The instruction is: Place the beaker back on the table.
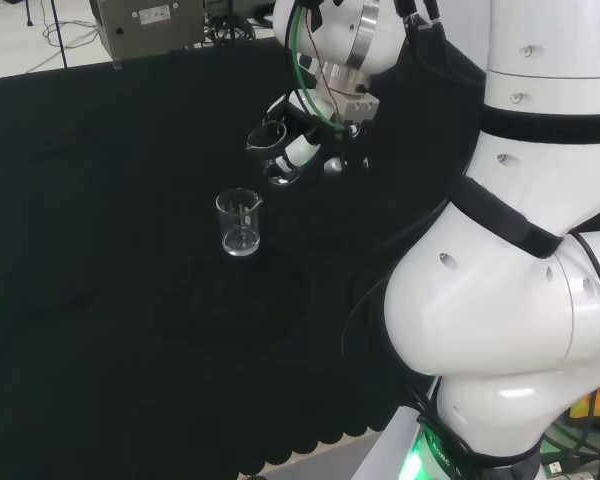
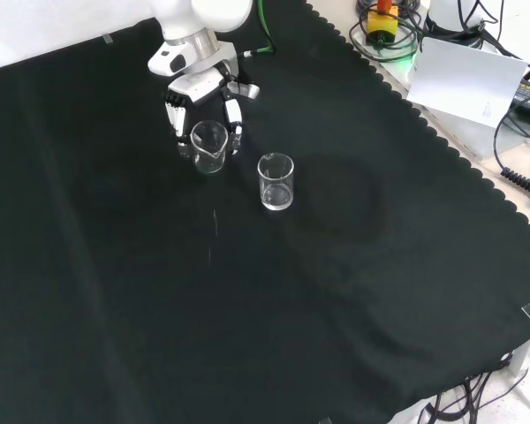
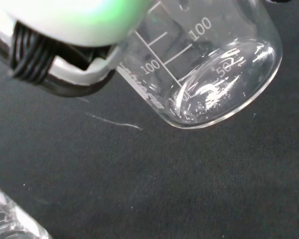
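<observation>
A clear glass beaker [image 2: 208, 146] is being held in the robot hand [image 2: 203, 102], fingers curled round its wall, well above the counter [image 2: 274, 291]. A second beaker [image 2: 276, 181] is standing beside it. Being glass, it's probably light, slick and breakable.

White arm links [image 1: 500, 300], black straps, green cable [image 1: 298, 50]; hand [image 2: 203, 102] black-and-white with black ribbed cable bundle [image 3: 32, 59].

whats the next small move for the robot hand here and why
Probably lower straight down: the robot hand grips a clear beaker that appears to hang above the black cloth, clear of the second beaker standing beside it.
</observation>
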### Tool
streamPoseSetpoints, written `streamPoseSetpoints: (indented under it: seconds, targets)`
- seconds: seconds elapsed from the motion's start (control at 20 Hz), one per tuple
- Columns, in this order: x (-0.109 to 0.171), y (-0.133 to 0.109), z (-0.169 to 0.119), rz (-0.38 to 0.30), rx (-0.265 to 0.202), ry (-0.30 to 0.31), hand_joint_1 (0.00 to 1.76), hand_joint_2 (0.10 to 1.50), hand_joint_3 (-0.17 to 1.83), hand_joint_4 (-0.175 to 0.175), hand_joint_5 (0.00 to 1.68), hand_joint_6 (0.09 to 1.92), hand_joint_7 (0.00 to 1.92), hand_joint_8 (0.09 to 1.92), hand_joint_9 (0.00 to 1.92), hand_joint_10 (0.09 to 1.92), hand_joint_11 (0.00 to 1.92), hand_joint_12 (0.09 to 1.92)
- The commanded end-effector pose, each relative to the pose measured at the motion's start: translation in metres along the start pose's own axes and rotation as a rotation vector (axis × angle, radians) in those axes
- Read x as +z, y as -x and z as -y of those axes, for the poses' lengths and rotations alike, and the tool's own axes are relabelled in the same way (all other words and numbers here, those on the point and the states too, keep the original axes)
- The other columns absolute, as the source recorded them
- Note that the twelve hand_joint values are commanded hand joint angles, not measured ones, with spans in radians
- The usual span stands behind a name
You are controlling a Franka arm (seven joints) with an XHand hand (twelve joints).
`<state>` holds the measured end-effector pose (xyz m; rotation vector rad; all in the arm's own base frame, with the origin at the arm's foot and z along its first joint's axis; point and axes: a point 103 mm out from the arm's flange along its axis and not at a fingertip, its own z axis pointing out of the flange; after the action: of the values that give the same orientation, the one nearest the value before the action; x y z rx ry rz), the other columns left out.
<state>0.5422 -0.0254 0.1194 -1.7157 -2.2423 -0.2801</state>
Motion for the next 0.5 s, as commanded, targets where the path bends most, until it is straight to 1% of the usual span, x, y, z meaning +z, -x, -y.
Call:
streamPoseSetpoints:
  seconds: [0.05, 0.35, 0.4, 0.5]
  targets:
    - [0.013, 0.001, -0.006, -0.040, -0.005, -0.007, 1.10, 0.62, 0.84, 0.175, 1.15, 0.98, 1.44, 0.70, 1.45, 0.53, 1.34, 0.74]
    - [0.027, 0.004, -0.008, -0.064, 0.005, -0.007, 1.10, 0.63, 0.83, 0.175, 1.15, 0.98, 1.45, 0.69, 1.46, 0.52, 1.34, 0.74]
    - [0.029, 0.005, -0.008, -0.072, 0.007, -0.002, 1.10, 0.63, 0.83, 0.175, 1.15, 0.98, 1.45, 0.68, 1.46, 0.51, 1.34, 0.74]
    - [0.033, 0.007, -0.008, -0.086, 0.015, 0.025, 1.10, 0.63, 0.82, 0.175, 1.15, 0.97, 1.45, 0.68, 1.46, 0.51, 1.34, 0.74]
